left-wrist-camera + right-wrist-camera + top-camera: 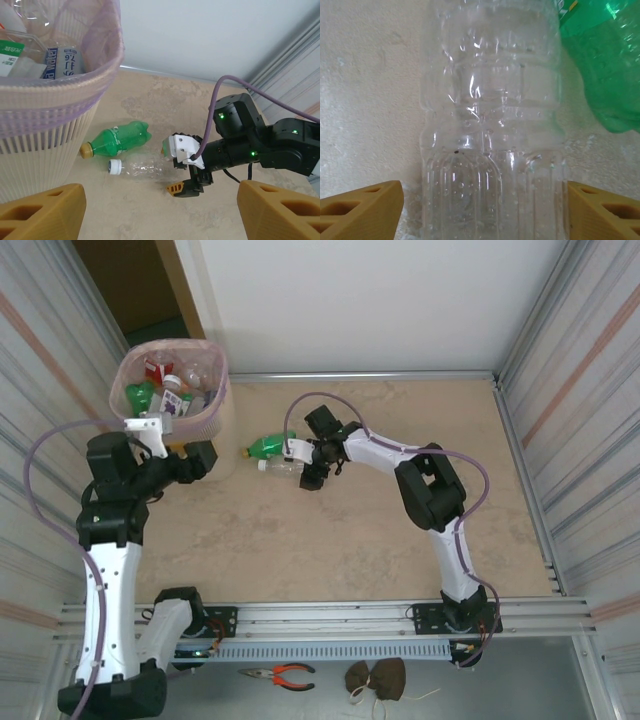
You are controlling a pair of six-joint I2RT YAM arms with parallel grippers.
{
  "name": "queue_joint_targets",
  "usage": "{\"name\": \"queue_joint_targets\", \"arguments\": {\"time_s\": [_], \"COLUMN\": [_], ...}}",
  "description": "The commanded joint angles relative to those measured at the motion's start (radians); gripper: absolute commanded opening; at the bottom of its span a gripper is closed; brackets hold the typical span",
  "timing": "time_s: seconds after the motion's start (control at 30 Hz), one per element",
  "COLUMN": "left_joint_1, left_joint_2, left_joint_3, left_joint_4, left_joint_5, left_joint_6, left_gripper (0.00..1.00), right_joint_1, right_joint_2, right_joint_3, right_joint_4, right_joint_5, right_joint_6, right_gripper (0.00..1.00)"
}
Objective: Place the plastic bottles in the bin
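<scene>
Top external: the bin (224, 375), holding bottles (170, 390), stands at ten o'clock on the tabletop (400, 540), with the left hand (160, 430) beside its near rim. Left wrist: that hand's jaws gape wide and empty. Right wrist: the right hand (485, 210) straddles the clear bottle (490, 125), wide and apparently lined up to grip it. The green bottle (605, 65) lies at one o'clock.

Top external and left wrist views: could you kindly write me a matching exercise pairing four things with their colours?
Things:
1. green bottle
2. clear bottle
3. bin
4. pliers

Colours:
a. white cap
b. orange handles
c. pink rim
d. yellow cap

Pairs: 1-d, 2-a, 3-c, 4-b
</scene>
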Motion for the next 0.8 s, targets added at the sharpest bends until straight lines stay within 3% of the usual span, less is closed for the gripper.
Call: {"name": "queue_joint_targets", "arguments": {"time_s": [0.0,0.13,0.4,0.6,0.77], "left_joint_1": [0.022,0.068,0.180,0.182,0.133], "left_joint_2": [-0.003,0.009,0.009,-0.003,-0.031], "left_joint_3": [0.016,-0.030,-0.150,-0.294,-0.338], "left_joint_4": [-0.053,-0.068,-0.044,0.067,0.125], "left_joint_5": [0.002,0.020,0.146,0.211,0.197], "left_joint_6": [-0.003,-0.049,-0.121,-0.161,-0.189], "left_gripper": [0.77,0.75,0.73,0.70,0.71], "right_joint_1": [0.006,0.010,0.029,0.041,0.060], "right_joint_2": [0.026,0.024,-0.085,-0.246,-0.396], "right_joint_3": [0.024,0.005,-0.123,-0.287,-0.421], "right_joint_4": [-0.011,-0.017,0.023,0.104,0.181], "right_joint_5": [-0.004,-0.015,0.002,-0.007,-0.030], "right_joint_6": [-0.014,-0.010,0.021,0.119,0.244], "right_gripper": [0.76,0.73,0.58,0.54,0.54]}}
